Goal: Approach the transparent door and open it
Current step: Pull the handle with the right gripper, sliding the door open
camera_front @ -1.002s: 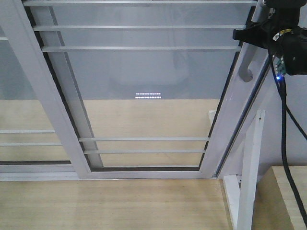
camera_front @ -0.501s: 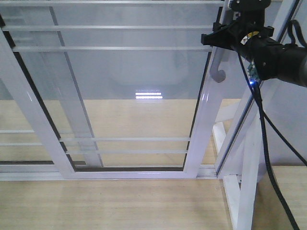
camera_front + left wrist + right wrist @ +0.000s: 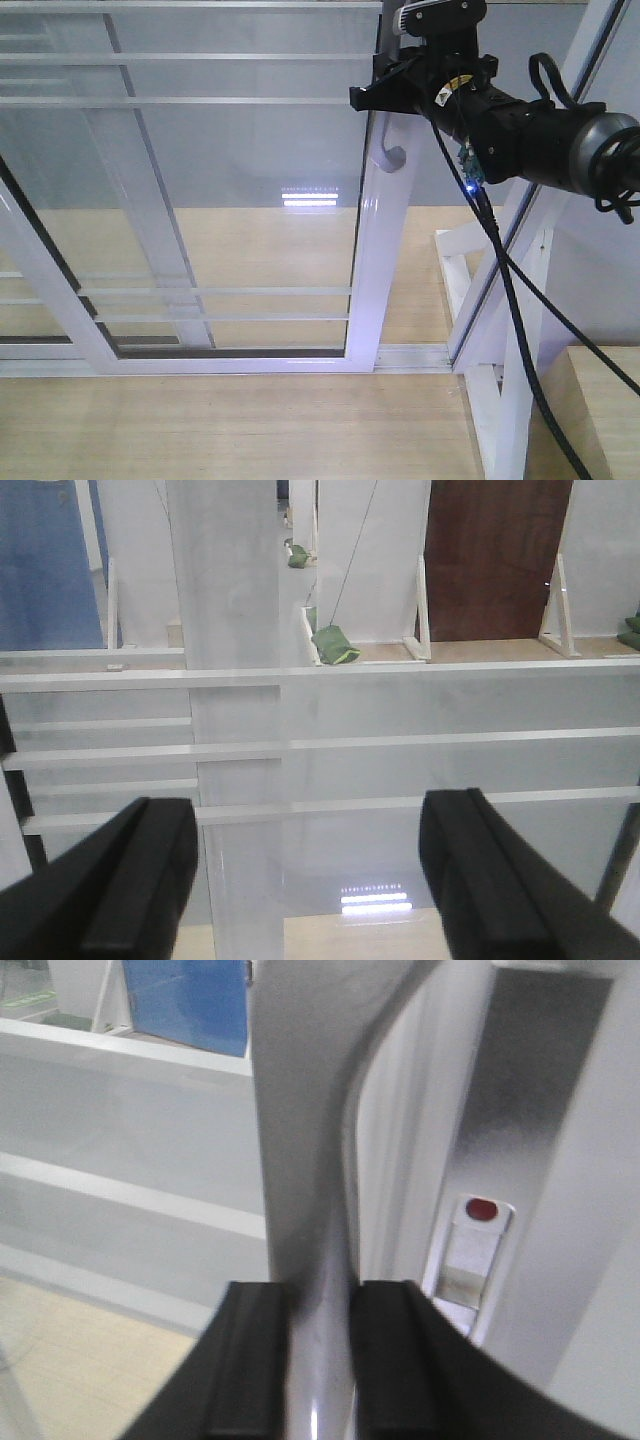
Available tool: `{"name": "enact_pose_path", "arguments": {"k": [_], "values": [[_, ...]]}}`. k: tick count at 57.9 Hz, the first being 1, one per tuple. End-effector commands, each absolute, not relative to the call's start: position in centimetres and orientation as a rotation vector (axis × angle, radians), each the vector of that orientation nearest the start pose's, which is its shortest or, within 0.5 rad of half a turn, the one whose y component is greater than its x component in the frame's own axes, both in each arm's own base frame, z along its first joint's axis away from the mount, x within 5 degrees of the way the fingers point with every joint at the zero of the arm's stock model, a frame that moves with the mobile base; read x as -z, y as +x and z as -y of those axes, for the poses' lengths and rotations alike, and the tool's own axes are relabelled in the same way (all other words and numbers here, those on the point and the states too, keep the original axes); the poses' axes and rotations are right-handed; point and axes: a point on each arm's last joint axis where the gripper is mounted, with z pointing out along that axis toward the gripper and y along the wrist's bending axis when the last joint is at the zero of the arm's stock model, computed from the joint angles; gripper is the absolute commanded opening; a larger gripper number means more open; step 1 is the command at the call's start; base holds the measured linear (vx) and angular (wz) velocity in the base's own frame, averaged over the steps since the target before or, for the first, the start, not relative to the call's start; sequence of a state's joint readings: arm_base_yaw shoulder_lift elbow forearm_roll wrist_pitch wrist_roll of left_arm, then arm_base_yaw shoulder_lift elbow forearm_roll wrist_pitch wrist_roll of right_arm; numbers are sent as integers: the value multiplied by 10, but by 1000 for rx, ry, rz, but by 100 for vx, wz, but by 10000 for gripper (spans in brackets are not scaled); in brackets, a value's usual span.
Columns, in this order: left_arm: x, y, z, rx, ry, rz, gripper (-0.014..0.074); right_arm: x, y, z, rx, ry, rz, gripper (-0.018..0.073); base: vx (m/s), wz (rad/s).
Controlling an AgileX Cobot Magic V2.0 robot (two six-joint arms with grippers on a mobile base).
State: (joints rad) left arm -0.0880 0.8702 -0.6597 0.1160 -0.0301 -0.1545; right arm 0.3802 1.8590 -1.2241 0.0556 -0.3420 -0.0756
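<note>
Both wrist views, right gripper (image 3: 320, 1358) clamping door handle (image 3: 300, 1140)

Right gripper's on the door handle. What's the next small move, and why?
Probably pull the handle left along the track: the right gripper's fingers are shut on it, and the transparent door stands only partly open.

Tall sliding glass door in glossy white frame (image 3: 372, 290), crossed by thin horizontal white bars, fills the frame's left and centre: upright, partly open, apart from the right jamb (image 3: 500, 250). Curved grey metal pull handle (image 3: 388, 150), with lock plate (image 3: 478, 1230), upper centre.
</note>
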Motion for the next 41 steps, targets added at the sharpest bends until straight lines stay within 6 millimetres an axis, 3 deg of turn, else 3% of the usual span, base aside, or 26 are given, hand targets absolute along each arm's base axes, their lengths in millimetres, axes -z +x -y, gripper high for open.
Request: {"name": "enact_pose_path", "arguments": {"k": [1,10,21,32,41], "values": [[-367,187,18,118,45,-1548,565,-296,387,-177,-277,-395,-1578,30,0,0],[-363,187,18,112,43,-1590,565,-304,373,-186,-271,-479,-1620,30,0,0],[-358,187,17,105,39,-1644,565,-329,349,-174,-235,-534,-1681,30,0,0],[-358,187,18,106,41,-1650,565,-338,296,-148,-251,-508,-1617,30,0,0],[-346,195,31,153,96,-1686,565,-318,243,-122,-264,-493,-1551,30,0,0]]}}
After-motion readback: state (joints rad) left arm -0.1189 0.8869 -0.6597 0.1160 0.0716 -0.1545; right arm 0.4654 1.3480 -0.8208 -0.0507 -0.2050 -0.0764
